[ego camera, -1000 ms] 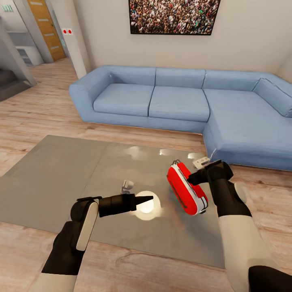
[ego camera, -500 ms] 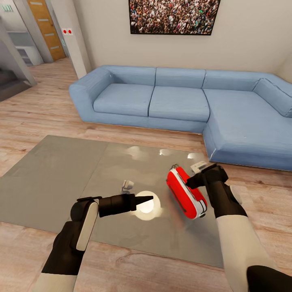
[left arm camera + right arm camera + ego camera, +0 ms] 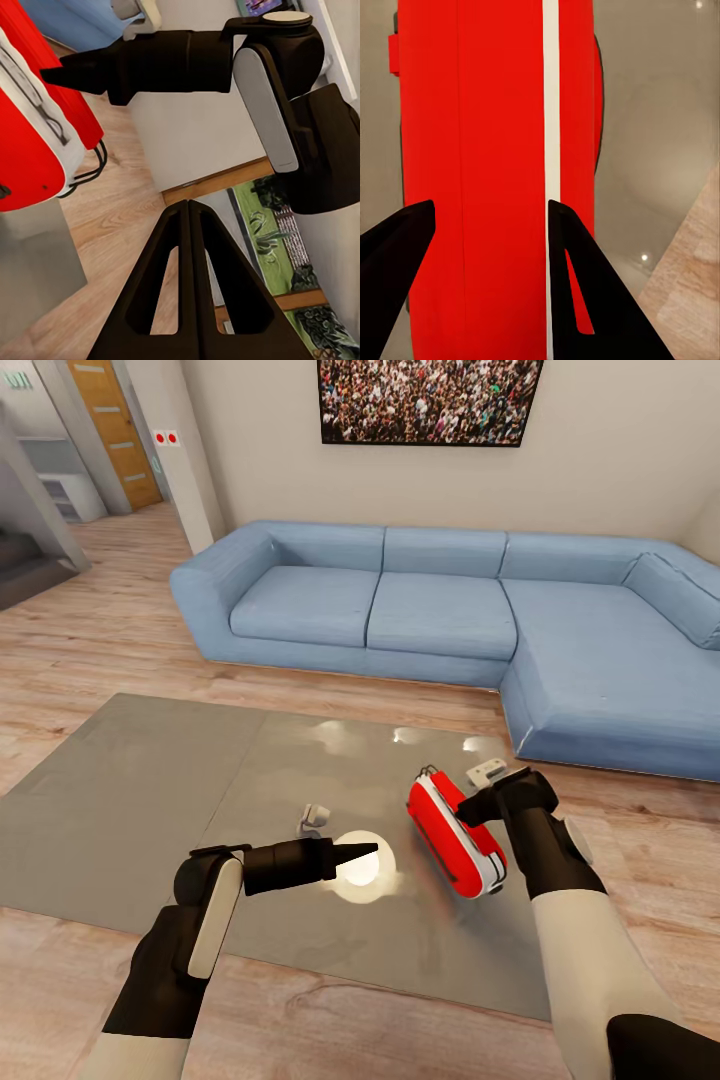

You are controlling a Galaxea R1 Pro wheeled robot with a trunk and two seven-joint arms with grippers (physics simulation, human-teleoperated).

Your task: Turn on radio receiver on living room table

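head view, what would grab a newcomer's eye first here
The bright red radio receiver stands out at once, held above the right panel of the glossy grey table by the right gripper, its two fingers spread across the red body in the right wrist view. Behind it, the big blue corner sofa fills the back of the room under a framed crowd photo. The left gripper hangs shut over the table.

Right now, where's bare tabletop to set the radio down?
The table's left panel is bare from the centre seam out to its left edge. The far strip toward the sofa is also free. Crowded: the right panel, under the radio receiver, right gripper and left gripper.
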